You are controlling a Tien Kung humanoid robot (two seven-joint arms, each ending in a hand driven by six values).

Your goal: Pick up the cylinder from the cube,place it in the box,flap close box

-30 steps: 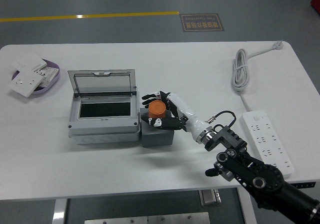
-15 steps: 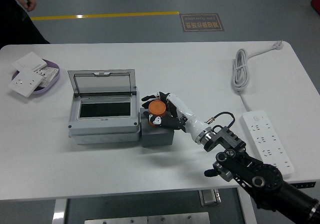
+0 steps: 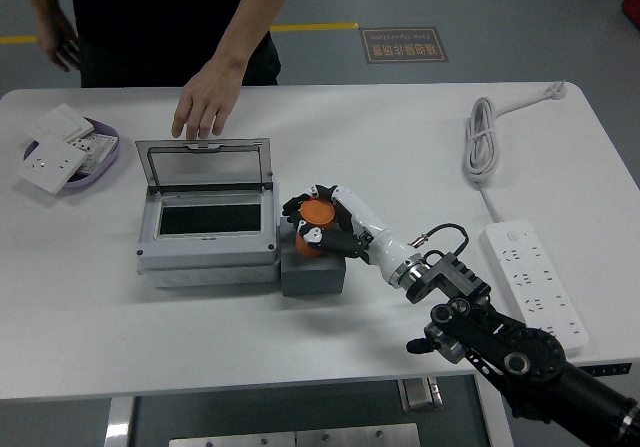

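Orange cylinder point(image 3: 318, 214) is clasped by the curled fingers of the right robot hand point(image 3: 322, 218) above the grey cube point(image 3: 314, 272), just right of the open grey box point(image 3: 208, 237). The upright lid point(image 3: 204, 164) is touched by a person's hand point(image 3: 203, 102) at the bench's point(image 3: 380, 127) far side.

Lighting bright, even, diffuse from overhead. White worktop point(image 3: 420, 137) near overexposed, no hard glare. Soft short shadows under grey box point(image 3: 207, 227) and cube point(image 3: 314, 272). Focus sharp throughout; slight softness on person's hand point(image 3: 207, 102). Faint sheen on floor point(image 3: 500, 17).
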